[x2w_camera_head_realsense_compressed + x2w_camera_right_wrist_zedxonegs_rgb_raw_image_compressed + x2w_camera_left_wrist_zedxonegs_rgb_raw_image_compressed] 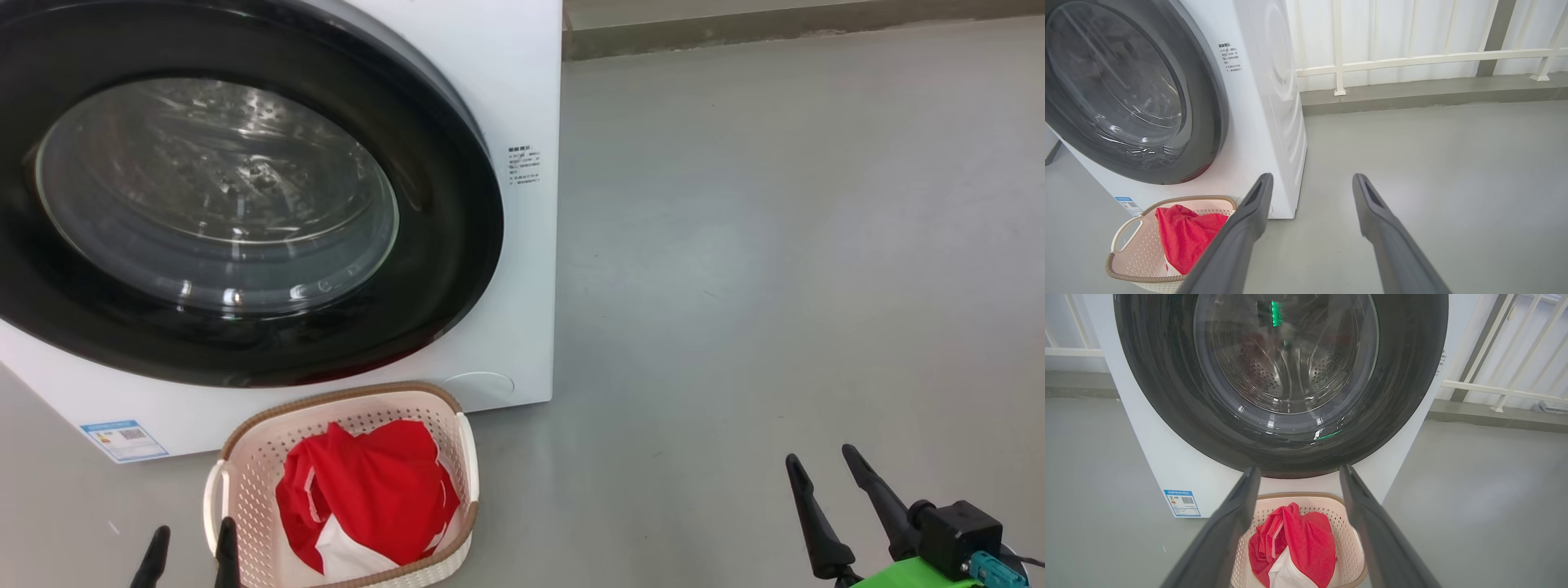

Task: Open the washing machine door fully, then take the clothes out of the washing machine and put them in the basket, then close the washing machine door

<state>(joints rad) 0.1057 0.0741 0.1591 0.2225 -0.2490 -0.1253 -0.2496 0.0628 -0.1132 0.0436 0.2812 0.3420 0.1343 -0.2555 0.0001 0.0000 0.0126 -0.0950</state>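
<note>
Left gripper [193,545]: two long dark tapered fingers spread wide, nothing between them. Held well above the floor with the tips pointing forward, just in front of the near left corner of the small cream perforated plastic basket [253,469] and clear of it.

Right gripper [820,465]: same pattern, fingers parted as widely and empty. It is carried on a green wrist housing [906,576], high over the bare grey floor [775,245], well to the right of the basket, with the fingers leaning slightly left.

Basket: rounded rectangle with a brown woven-look rim and pale loop handles at its sides, standing on the floor.

Clothes: red fabric garments [375,482] with a white panel, bunched inside the basket, the heap reaching about rim height. The number of pieces cannot be told.

Washing machine: big white box-shaped front-loader [514,90] directly behind the basket. Whether the two touch cannot be told. A small blue label [122,441] sits on its lower front, left of the basket.

Washing machine door: large and round, with a wide glossy black rim [445,245] and a bulging clear glass window [212,188]. It is shut flat against the machine front, above and behind the basket. Perforated steel drum visible through the glass; faint red reflection on the rim's lowest edge.

White railing [1412,59]: on a low grey kerb, far behind and right of the basket.
</note>
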